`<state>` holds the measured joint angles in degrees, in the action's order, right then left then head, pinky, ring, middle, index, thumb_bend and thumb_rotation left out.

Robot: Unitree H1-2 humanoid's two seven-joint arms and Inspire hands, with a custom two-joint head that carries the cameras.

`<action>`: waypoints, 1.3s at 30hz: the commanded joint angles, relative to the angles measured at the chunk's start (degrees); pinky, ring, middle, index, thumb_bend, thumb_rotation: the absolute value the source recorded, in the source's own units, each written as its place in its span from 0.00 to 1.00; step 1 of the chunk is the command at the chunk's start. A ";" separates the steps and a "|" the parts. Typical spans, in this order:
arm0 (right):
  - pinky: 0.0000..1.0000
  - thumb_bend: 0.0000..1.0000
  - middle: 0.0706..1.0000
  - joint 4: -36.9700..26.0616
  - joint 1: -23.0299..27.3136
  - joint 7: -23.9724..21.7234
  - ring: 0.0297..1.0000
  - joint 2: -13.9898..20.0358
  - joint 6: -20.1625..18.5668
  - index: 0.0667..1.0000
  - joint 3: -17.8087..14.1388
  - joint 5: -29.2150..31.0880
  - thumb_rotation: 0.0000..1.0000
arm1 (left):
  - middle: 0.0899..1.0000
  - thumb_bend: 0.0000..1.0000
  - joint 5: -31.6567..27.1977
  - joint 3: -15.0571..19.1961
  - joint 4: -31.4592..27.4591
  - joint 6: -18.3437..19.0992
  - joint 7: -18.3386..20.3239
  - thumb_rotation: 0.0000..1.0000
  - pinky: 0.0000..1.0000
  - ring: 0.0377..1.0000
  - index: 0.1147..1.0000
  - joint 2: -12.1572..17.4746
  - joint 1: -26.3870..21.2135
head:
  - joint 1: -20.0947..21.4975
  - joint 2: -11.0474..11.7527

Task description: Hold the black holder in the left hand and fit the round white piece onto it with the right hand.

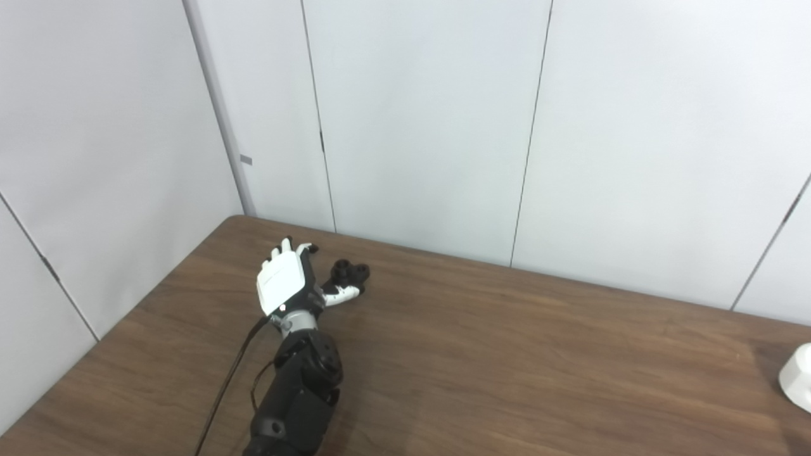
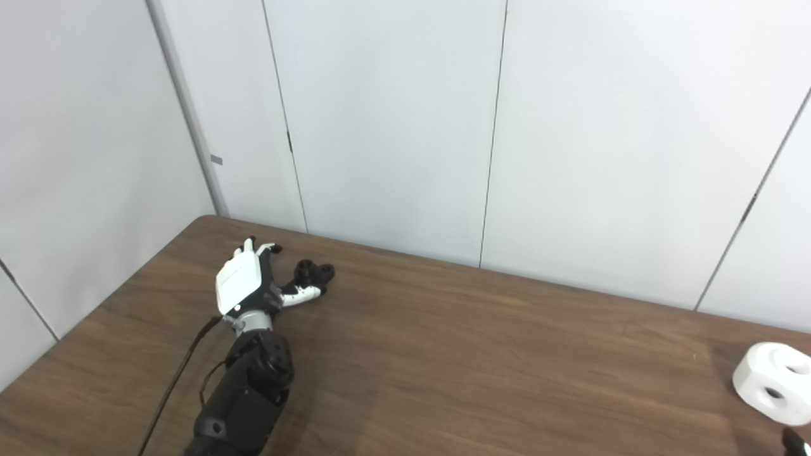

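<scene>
The black holder (image 1: 350,272) is a small dark piece with round sockets, lying on the brown table (image 1: 507,354) near its far left corner. My left hand (image 1: 285,285) rests just left of it, back upward and open, fingers stretched toward the wall. Its thumb (image 1: 342,293) points at the holder's near side and touches or nearly touches it. The round white piece (image 2: 776,382), chunky with holes in its sides, sits at the table's right edge. Only a dark fingertip of my right hand (image 2: 795,441) shows at the bottom right corner.
White wall panels (image 1: 431,126) close off the table at the back and on the left. A black cable (image 1: 228,380) runs along my left forearm. Bare brown tabletop lies between the holder and the white piece.
</scene>
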<state>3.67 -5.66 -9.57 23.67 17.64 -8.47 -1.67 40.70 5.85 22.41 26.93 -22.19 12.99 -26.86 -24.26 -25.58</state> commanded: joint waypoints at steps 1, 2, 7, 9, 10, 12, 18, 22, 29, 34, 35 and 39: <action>1.00 0.94 1.00 1.10 -2.87 -0.33 1.00 -0.08 -0.38 1.00 0.26 0.85 0.65 | 1.00 0.98 1.88 0.53 -0.44 -0.03 -0.24 0.28 1.00 1.00 0.73 1.02 -1.58 | -0.03 -0.12; 1.00 0.94 1.00 1.03 -2.95 -0.25 1.00 -0.02 -0.15 1.00 0.23 0.67 0.65 | 1.00 0.98 2.06 0.88 -0.34 -0.02 0.25 0.28 1.00 1.00 0.73 0.88 -1.49 | -0.08 -0.25; 0.94 0.96 0.95 0.63 -3.28 0.08 0.95 0.12 0.40 0.95 0.21 0.07 0.66 | 1.00 0.99 2.40 1.74 0.54 -0.02 1.08 0.26 1.00 1.00 0.70 0.56 -1.19 | -0.03 -0.52; 0.89 0.99 0.92 0.27 -3.42 -0.04 0.91 0.16 -0.22 0.93 0.26 0.35 0.67 | 1.00 0.99 2.64 1.81 1.04 -0.02 1.86 0.25 1.00 1.00 0.68 0.59 -1.03 | 0.10 -0.63; 0.88 1.00 0.92 0.35 -3.42 0.06 0.90 0.18 0.01 0.92 0.30 0.24 0.67 | 1.00 0.99 3.23 1.87 1.52 -0.02 2.42 0.25 1.00 1.00 0.68 0.62 -1.02 | 0.10 -0.63; 0.84 1.00 0.90 0.51 -3.42 0.21 0.89 0.28 0.33 0.91 0.39 0.11 0.69 | 1.00 0.99 4.55 2.28 2.02 -0.01 4.09 0.26 1.00 1.00 0.67 0.50 -0.98 | -0.14 -0.50; 0.74 1.00 0.88 0.33 -3.60 0.22 0.85 0.38 0.35 0.87 0.55 0.74 0.70 | 1.00 1.00 7.14 3.28 3.46 -0.01 6.28 0.25 1.00 1.00 0.64 -0.01 -0.89 | 0.02 -0.51; 0.70 1.00 0.87 -0.41 -3.91 0.38 0.84 0.37 -0.34 0.86 0.62 0.61 0.71 | 1.00 1.00 9.23 4.16 3.96 -0.01 7.98 0.26 1.00 1.00 0.65 -0.48 -0.96 | 0.26 -0.61; 0.64 1.00 0.87 -2.32 -5.03 0.74 0.83 0.33 -1.18 0.85 1.03 0.53 0.73 | 1.00 0.99 10.69 5.20 4.46 -0.01 10.74 0.25 1.00 1.00 0.63 -0.79 -0.99 | 1.30 -0.98; 0.60 1.00 0.86 -3.86 -5.99 1.13 0.82 0.33 -2.06 0.85 1.42 0.27 0.74 | 1.00 1.00 11.24 4.91 5.38 -0.01 11.64 0.28 1.00 1.00 0.69 -0.67 -1.62 | 1.81 -1.24; 0.60 1.00 0.86 -4.14 -6.15 1.31 0.82 0.32 -2.22 0.85 1.51 0.23 0.75 | 1.00 1.00 11.19 4.59 5.69 -0.02 11.60 0.29 1.00 1.00 0.69 -0.63 -1.81 | 1.94 -1.34; 0.58 1.00 0.85 -4.99 -6.59 1.47 0.81 0.27 -2.63 0.84 1.89 0.67 0.75 | 1.00 1.00 11.09 3.43 6.41 -0.01 11.21 0.29 1.00 1.00 0.67 -0.82 -2.30 | 2.49 -1.54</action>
<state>-1.03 -10.24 -6.57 24.10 17.13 -7.67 -0.56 51.60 10.37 27.69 26.60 -12.38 12.18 -27.78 -21.97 -27.07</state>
